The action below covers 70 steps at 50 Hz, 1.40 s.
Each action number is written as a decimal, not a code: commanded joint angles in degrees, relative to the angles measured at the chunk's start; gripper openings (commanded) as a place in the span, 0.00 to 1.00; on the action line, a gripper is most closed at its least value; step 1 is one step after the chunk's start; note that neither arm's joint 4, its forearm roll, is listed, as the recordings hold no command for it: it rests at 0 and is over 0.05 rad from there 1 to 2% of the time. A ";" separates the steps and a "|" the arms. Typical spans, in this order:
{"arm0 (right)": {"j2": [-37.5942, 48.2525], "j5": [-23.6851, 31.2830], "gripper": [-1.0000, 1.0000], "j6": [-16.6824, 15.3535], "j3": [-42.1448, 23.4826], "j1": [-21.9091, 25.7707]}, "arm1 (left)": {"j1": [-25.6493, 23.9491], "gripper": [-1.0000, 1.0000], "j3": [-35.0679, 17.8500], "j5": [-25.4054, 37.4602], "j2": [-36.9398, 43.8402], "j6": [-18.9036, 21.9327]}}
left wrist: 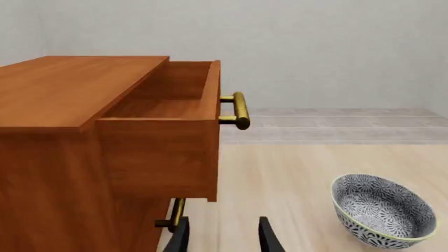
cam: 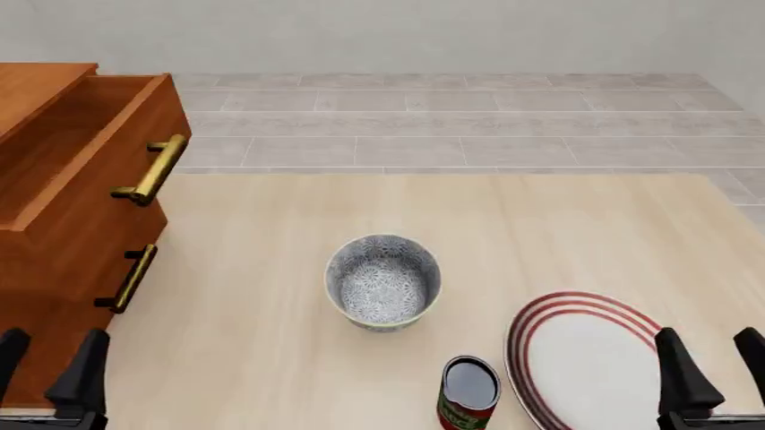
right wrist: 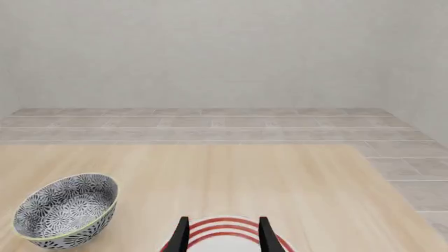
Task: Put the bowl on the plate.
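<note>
A: What's cut off?
B: Plate (cam: 586,363) runs off the table's (cam: 502,233) near edge, toward the right corner; only its far arc shows in the right wrist view. Can (cam: 468,392) is clipped at the near edge too, label mostly hidden. Both arms are out of frame, only finger tips show. Wooden cabinet (cam: 60,224) is cropped at the left edge.
A: Materials?
B: Bowl (cam: 382,281): round, deep, dense grey-white floral pattern, pale rim, upright on the table's middle, apart from the plate. Plate is flat, white, red rings. Table is light wood grain. Cabinet is reddish wood, top drawer (left wrist: 168,121) pulled out, brass bar handles (cam: 152,169).
A: Grippers?
B: Left gripper (cam: 46,372) low at the near-left corner, beside the cabinet front, fingers parted, nothing between them. Right gripper (cam: 708,365) at the near-right corner, over the plate's right part, fingers also spread, holding nothing.
</note>
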 commanded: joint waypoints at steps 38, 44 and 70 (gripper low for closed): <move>26.94 -11.86 1.00 -0.37 -14.42 4.36 | 0.01 1.00 -0.16 -0.07 0.30 -0.01; 31.72 -10.06 1.00 0.35 -20.43 5.78 | 0.00 1.00 -0.17 -0.07 0.29 0.00; 58.72 -1.27 1.00 -0.46 -38.80 22.10 | 0.00 1.00 -0.17 -0.07 0.31 0.01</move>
